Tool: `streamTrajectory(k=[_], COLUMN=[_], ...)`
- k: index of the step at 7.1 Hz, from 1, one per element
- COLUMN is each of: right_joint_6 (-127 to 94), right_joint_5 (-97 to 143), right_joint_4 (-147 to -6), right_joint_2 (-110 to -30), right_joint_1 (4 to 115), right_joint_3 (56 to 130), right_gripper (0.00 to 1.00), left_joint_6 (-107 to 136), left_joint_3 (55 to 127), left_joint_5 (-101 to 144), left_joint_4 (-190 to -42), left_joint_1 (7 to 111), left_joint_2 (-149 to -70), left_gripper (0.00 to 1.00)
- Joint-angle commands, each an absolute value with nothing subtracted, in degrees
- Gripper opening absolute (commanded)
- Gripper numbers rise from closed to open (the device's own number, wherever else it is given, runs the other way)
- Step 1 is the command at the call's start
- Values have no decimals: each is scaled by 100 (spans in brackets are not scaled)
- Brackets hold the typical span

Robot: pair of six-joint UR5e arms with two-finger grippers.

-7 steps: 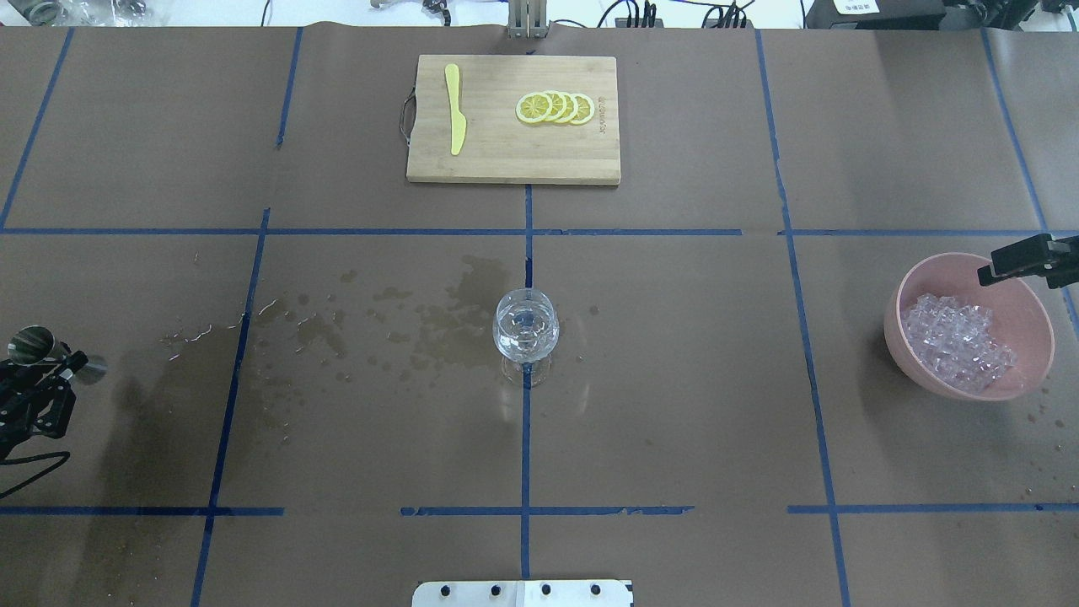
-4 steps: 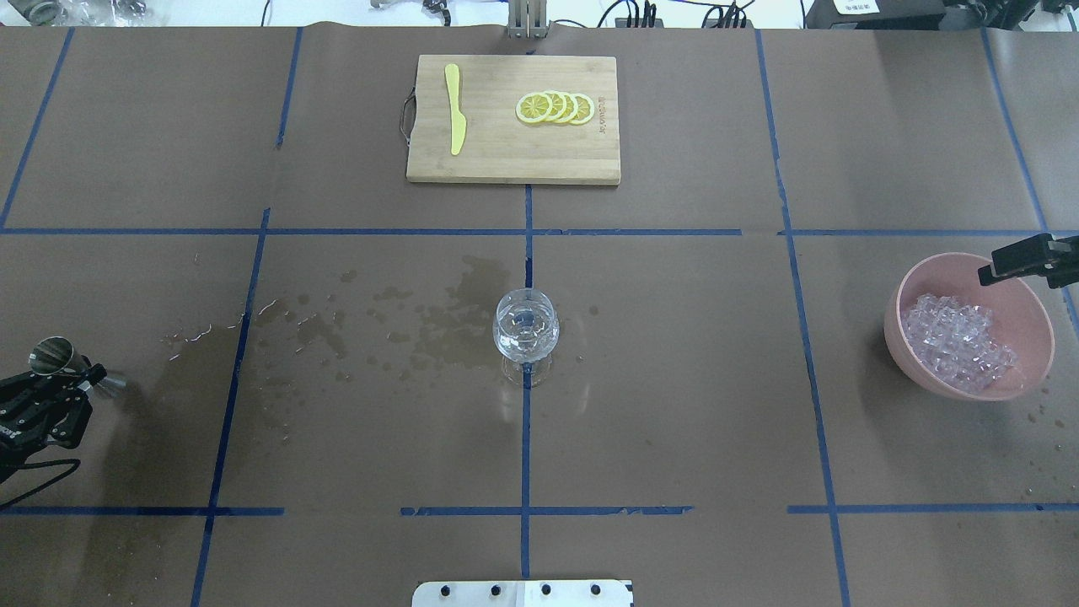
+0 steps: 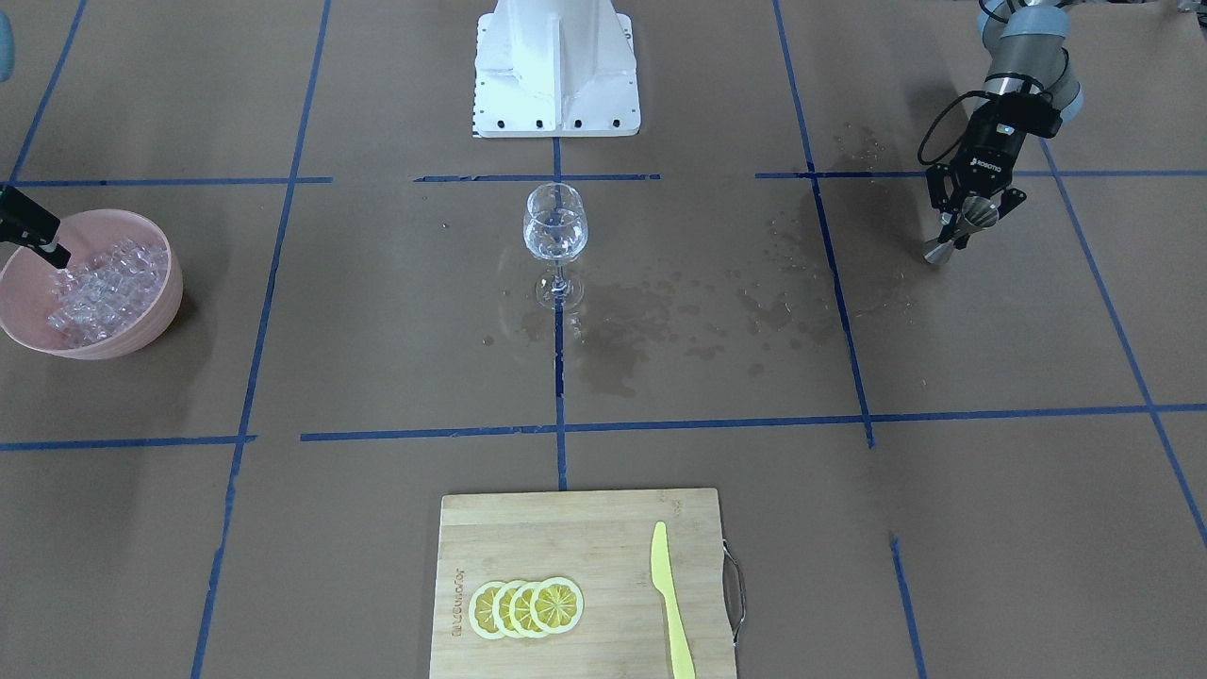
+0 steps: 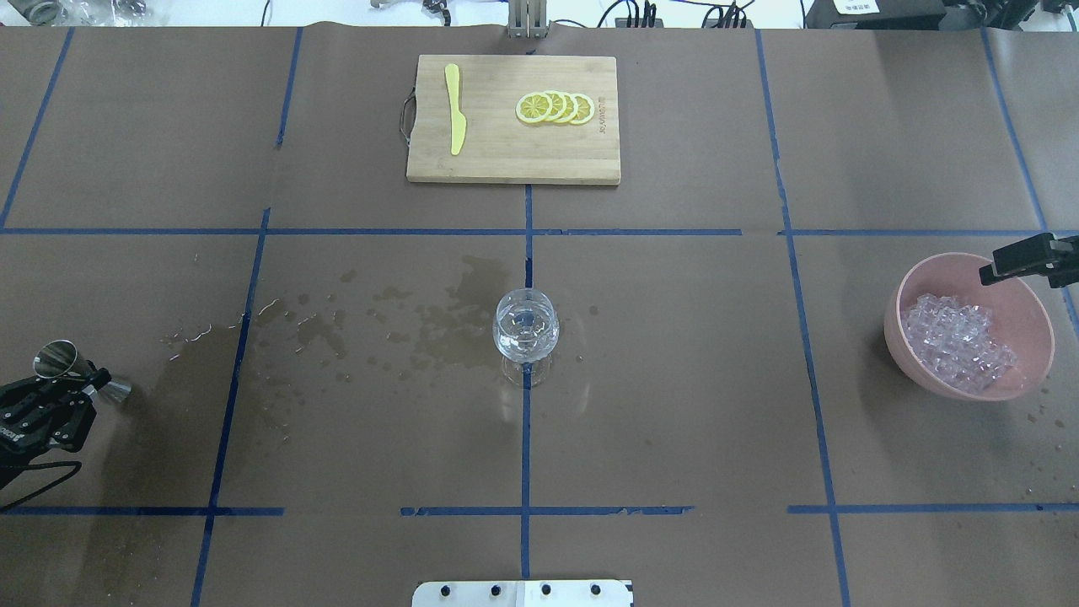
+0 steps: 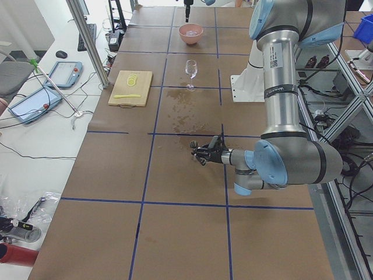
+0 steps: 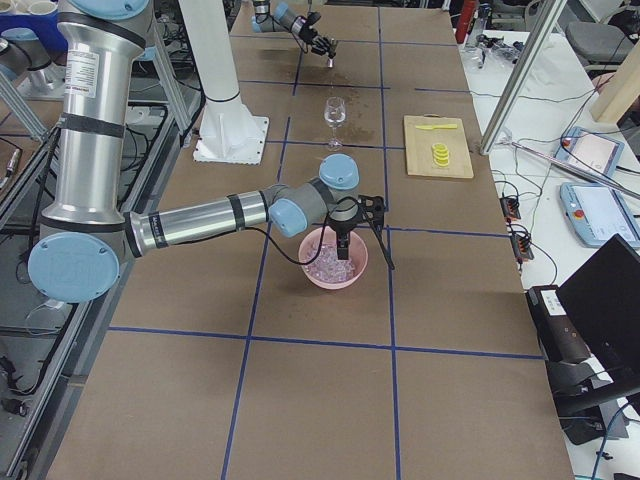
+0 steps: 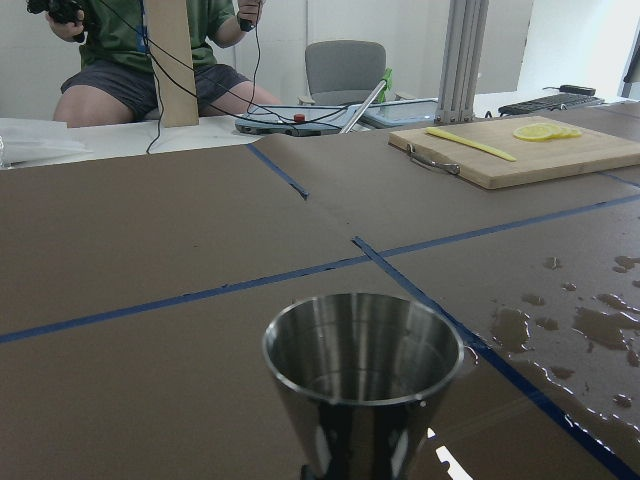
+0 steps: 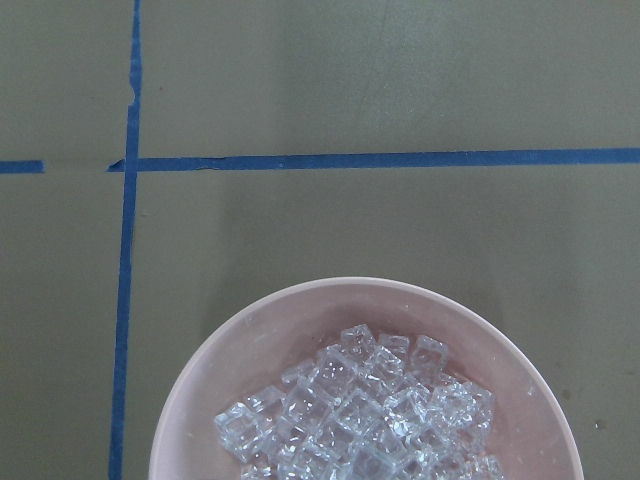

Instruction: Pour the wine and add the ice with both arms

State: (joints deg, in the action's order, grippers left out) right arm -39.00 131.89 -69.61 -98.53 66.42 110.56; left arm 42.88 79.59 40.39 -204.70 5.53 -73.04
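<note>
At the overhead frame's left edge, the left pincer (image 4: 87, 379) is clamping a steel jigger (image 4: 52, 359), while the wine glass (image 4: 525, 329) at centre is holding a little clear wine (image 4: 524, 341) — the pour is looking done. The ice (image 4: 957, 341) is lying heaped in the pink bowl (image 4: 893, 308) at the right edge, none visibly in the glass; the right pincer (image 4: 988, 273) is hovering at the rim, its opening impossible to tell. Wet stains (image 4: 438, 324) are darkening the desk (image 4: 674, 405) beside the glass; a cutting board (image 4: 506, 160) is lying at top centre — off the bowl-to-glass line.

The bowl (image 4: 1022, 314) is pink, ice (image 4: 957, 341) clear, lemon slices (image 4: 556, 108) yellow, paper (image 4: 674, 379) brown, blue-gridded.
</note>
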Motion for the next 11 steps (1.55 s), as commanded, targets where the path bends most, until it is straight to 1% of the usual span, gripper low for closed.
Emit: streamTrajectory(k=[1, 2, 6, 8, 9, 11], right_joint_6=[-3902, -3902, -3902, -3902, -3902, -3902], right_joint_5=[13192, 13192, 13192, 13192, 13192, 13192], right_joint_4=[-6961, -6961, -6961, -6961, -6961, -6961], right_joint_2=[-9861, -9861, -9870, -9870, -9870, -9870], right_joint_1=[6645, 6645, 6645, 6645, 6645, 6653], right_joint_3=[11057, 11057, 11057, 11048, 11048, 11048], right_gripper=[100, 100, 100, 100, 100, 100], left_joint_6=[4298, 4298, 4386, 4386, 4394, 4386], left_joint_3=[7954, 7954, 7963, 7954, 7954, 7954], left_joint_5=[4043, 4052, 4166, 4218, 4271, 4315], left_joint_4=[-20461, -20461, -20461, -20461, -20461, -20452], left_joint_1=[536, 536, 536, 536, 527, 536], left_joint_2=[-7304, -7304, -7304, -7304, -7304, -7295], left_gripper=[0, 0, 8, 14, 24, 55])
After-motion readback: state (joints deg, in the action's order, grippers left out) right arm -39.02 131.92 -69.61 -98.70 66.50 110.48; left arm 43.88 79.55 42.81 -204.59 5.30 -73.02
